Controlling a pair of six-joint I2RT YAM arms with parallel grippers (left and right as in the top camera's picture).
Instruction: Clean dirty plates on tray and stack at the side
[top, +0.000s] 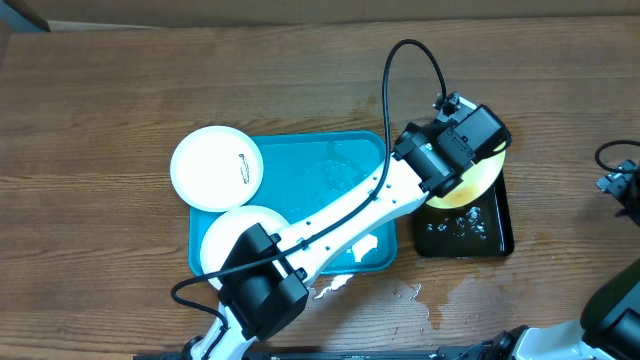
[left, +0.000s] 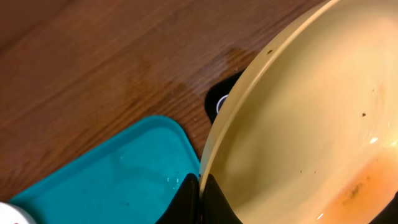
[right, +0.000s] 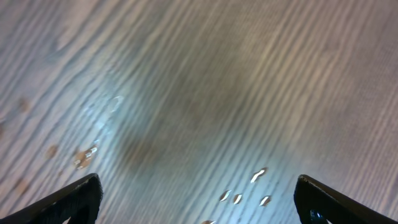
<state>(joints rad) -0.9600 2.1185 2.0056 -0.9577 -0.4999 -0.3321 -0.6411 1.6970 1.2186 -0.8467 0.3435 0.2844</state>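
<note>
Wet wooden table (top: 300, 80); left gripper (left: 200, 186) clamped on a yellow plate (left: 298, 124) rim; right gripper (right: 198, 183) spread wide, empty, above droplets (right: 258, 176).

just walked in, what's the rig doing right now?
The left tool is shut on the rim of the pale yellow plate, holding it over the black tray beside the teal tray. A smeared white plate overlaps the teal tray's far-left corner; a second white plate lies partly under the left arm. The right tool hangs open over wet tabletop, empty.
</note>
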